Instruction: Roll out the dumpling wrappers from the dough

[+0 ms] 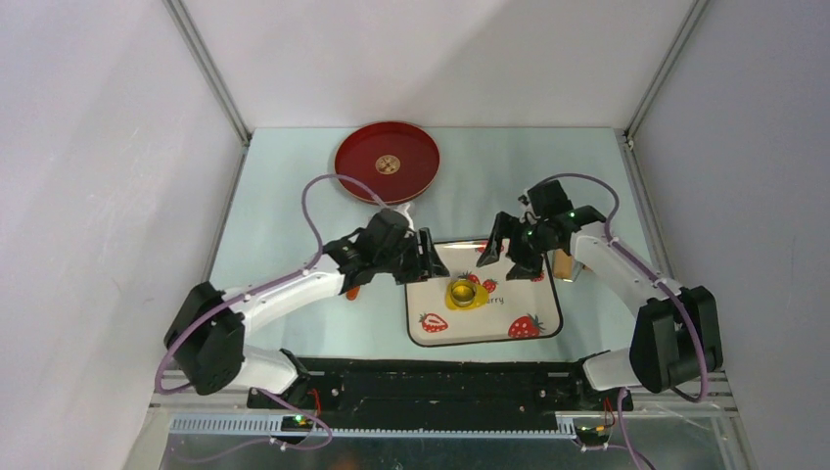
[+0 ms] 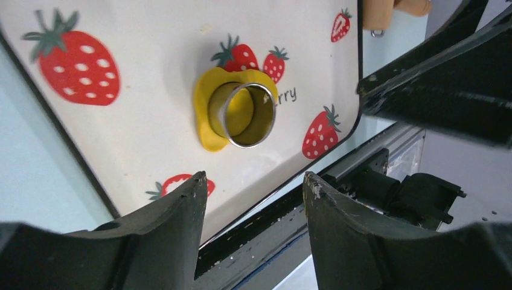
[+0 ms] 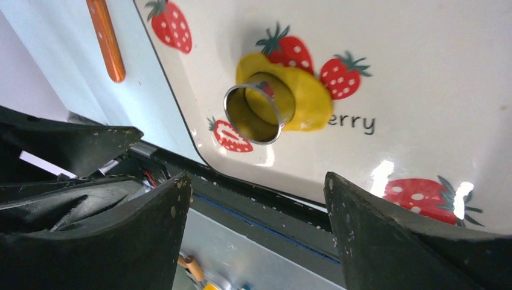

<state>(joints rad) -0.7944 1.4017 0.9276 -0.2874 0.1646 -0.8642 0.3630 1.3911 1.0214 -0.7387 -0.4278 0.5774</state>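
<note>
The dough (image 1: pixel 460 302) is a flattened, irregular yellow patch on the strawberry tray (image 1: pixel 529 294). A metal ring cutter (image 1: pixel 467 291) stands on it. In the left wrist view the ring cutter (image 2: pixel 250 115) covers much of the dough (image 2: pixel 205 121), and my left gripper (image 2: pixel 253 178) hangs open and empty above the tray's near edge. The right wrist view shows the dough (image 3: pixel 311 96) and ring cutter (image 3: pixel 256 115) ahead of my open, empty right gripper (image 3: pixel 256 178). From above, the left gripper (image 1: pixel 436 264) and right gripper (image 1: pixel 509 253) flank the ring without touching it. Dumpling wrappers are out of view.
A red plate (image 1: pixel 387 162) lies at the back of the table. A wooden roller (image 1: pixel 564 264) rests by the tray's right edge, under the right arm. An orange-handled tool (image 3: pixel 105 39) lies left of the tray. The arms' black base rail (image 1: pixel 440 387) runs along the near edge.
</note>
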